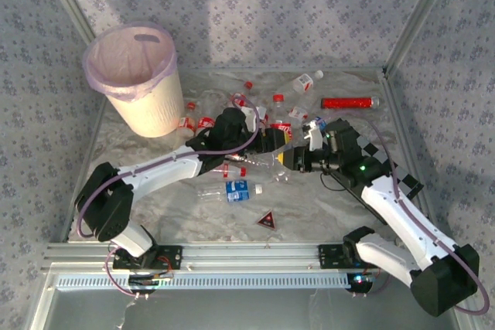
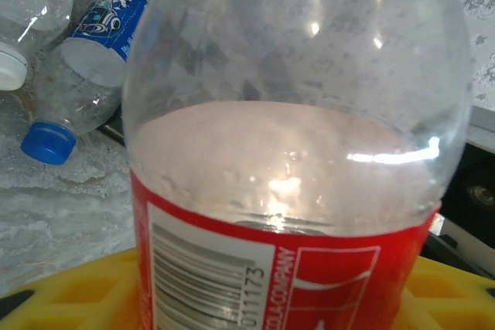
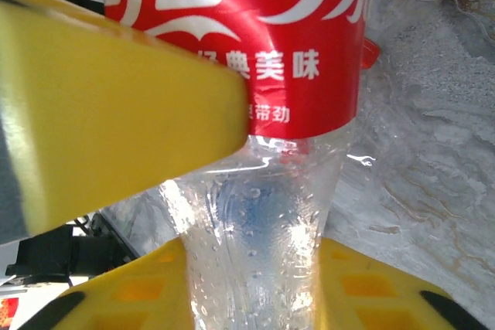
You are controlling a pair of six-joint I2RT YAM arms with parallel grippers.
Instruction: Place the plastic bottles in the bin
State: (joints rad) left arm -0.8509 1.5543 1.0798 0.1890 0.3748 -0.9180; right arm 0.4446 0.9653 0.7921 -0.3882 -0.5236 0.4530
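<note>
A clear bottle with a red label (image 2: 309,191) hangs between both grippers at the table's middle (image 1: 280,154). My left gripper (image 1: 275,143) is closing on its labelled body, yellow fingers (image 2: 69,291) on either side. My right gripper (image 1: 292,158) is shut on the crushed clear end (image 3: 255,268), and the left gripper's yellow finger (image 3: 116,113) presses the label above. More bottles lie around: a blue-labelled one (image 1: 232,190), another with a blue cap (image 2: 85,59), and several red-labelled ones (image 1: 278,106) at the back. The cream bin (image 1: 143,83) with a pink liner stands at the back left.
A slim red tube (image 1: 348,103) lies at the back right and a small dark triangle (image 1: 267,219) near the front. Patterned walls and metal frame posts close in the marbled table (image 1: 178,214). A bottle (image 1: 197,121) rests against the bin's foot.
</note>
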